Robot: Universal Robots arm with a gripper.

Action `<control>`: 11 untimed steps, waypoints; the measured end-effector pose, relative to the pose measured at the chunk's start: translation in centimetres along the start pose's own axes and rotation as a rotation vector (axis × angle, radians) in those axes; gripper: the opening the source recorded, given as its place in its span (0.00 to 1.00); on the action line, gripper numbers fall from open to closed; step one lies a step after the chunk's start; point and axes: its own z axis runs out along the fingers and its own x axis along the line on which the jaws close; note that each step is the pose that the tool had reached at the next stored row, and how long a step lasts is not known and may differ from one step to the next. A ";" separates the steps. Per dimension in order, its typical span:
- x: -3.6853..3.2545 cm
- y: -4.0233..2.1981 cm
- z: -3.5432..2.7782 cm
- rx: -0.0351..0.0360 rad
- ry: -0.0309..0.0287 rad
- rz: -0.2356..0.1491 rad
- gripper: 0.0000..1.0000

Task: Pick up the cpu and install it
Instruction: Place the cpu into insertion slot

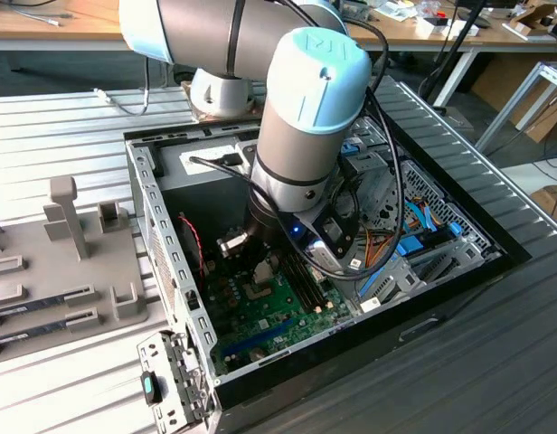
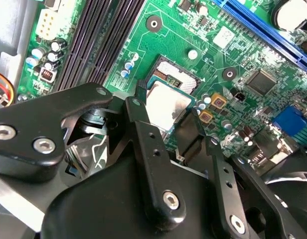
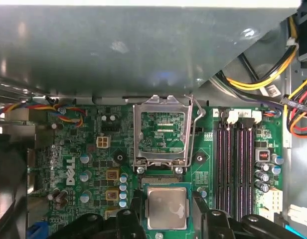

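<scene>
Silver-grey arm (image 1: 301, 145), pale blue joint caps (image 1: 325, 63), black cables (image 1: 398, 181), upper centre; black hand (image 2: 168, 114) with silver screws (image 2: 170, 200).

So the whole setup sits on a ribbed metal table (image 1: 70, 127). The open computer case (image 1: 150, 217) takes up the middle and right of the frame. A grey fixture plate (image 1: 43, 262) lies flat at the left edge, and the arm's base (image 1: 222, 95) stands top centre, just above the case.
</scene>
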 end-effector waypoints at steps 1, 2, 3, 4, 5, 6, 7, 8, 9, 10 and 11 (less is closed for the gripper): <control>0.00 -0.03 0.14 -0.0002 -0.0001 0.000 0.47; 0.01 -0.07 0.26 -0.0001 -0.0001 0.000 0.47; 0.01 -0.12 0.40 0.0001 0.0000 0.000 0.47; 0.02 -0.14 0.57 0.0000 -0.0001 0.000 0.47; 0.02 -0.16 0.69 0.0001 -0.0001 0.000 0.47; 0.03 -0.17 0.81 0.0002 0.0000 0.000 0.47; 0.04 -0.19 1.03 0.0001 -0.0001 0.000 0.47; 0.07 -0.23 1.21 0.0003 -0.0001 0.000 0.47; 0.09 -0.25 1.34 0.0002 -0.0001 0.000 0.47; 0.11 -0.26 1.49 0.0002 -0.0001 0.000 0.47; 0.12 -0.27 1.65 0.0002 -0.0001 0.000 0.47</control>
